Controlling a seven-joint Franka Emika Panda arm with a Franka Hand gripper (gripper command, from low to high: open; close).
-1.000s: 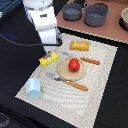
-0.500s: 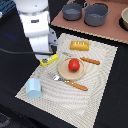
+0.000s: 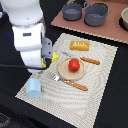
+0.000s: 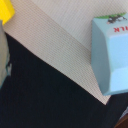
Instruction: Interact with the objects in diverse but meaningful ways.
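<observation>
So here's my setup: my arm [image 3: 29,35] is hanging over the near-left part of the woven placemat [image 3: 102,70], as the exterior view sees it. I honestly can't tell how my hand is set, wide or narrow, since the arm's white body blocks it there and the wrist view doesn't catch enough of the fingers to say.

The pale blue carton [image 3: 34,88] stands on the mat's corner toward the exterior view's left, just below my arm. The wrist view shows it too, with red lettering on its side. The red tomato [image 3: 74,64] sits on a tan plate [image 3: 64,73] mid-mat. The orange bread slab [image 3: 79,46] lies beyond the plate. A bit of the yellow box [image 3: 52,59] peeks out beside my arm, just left of the plate.

A fork [image 3: 69,82] lies on the near side of the plate, a knife [image 3: 89,60] on the far side. Two grey pots [image 3: 96,14] sit on a brown board on the desk further back.
</observation>
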